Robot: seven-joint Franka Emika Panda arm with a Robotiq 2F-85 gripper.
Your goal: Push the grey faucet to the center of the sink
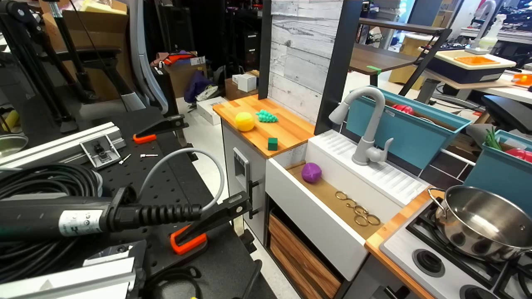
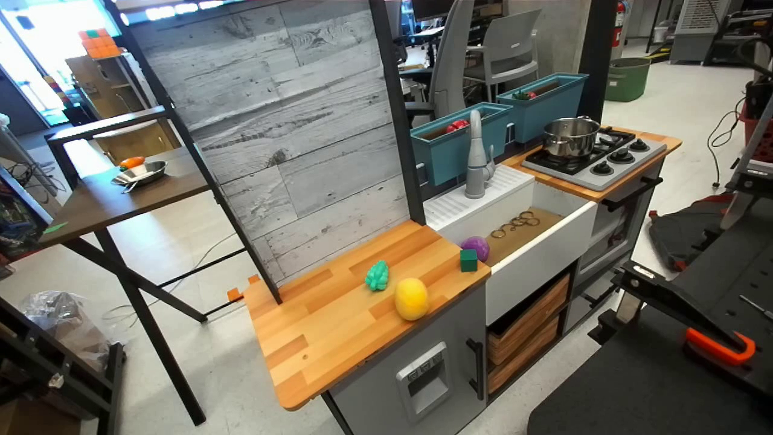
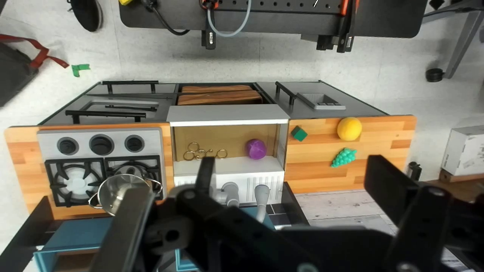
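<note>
The grey faucet (image 1: 367, 143) stands on the white ribbed ledge behind the basin of the sink (image 1: 305, 209). Both also show in an exterior view, the faucet (image 2: 476, 169) and the sink (image 2: 537, 266). The arched spout points sideways along the ledge toward the wooden counter, not over the basin. In the wrist view the spout head of the faucet (image 3: 261, 194) lies right of its base, above the ledge of the sink (image 3: 227, 115). My gripper (image 3: 291, 162) is open and empty, high above the scene; its left finger partly hides the faucet's handle. Neither exterior view shows the gripper.
A purple ball (image 1: 311, 172) and gold rings (image 1: 360, 216) lie in the basin. A green block (image 1: 272, 144), yellow ball (image 1: 245, 121) and teal grapes (image 1: 266, 116) sit on the counter. A steel pot (image 1: 486, 224) stands on the stove. A teal planter (image 1: 403, 131) is behind the faucet.
</note>
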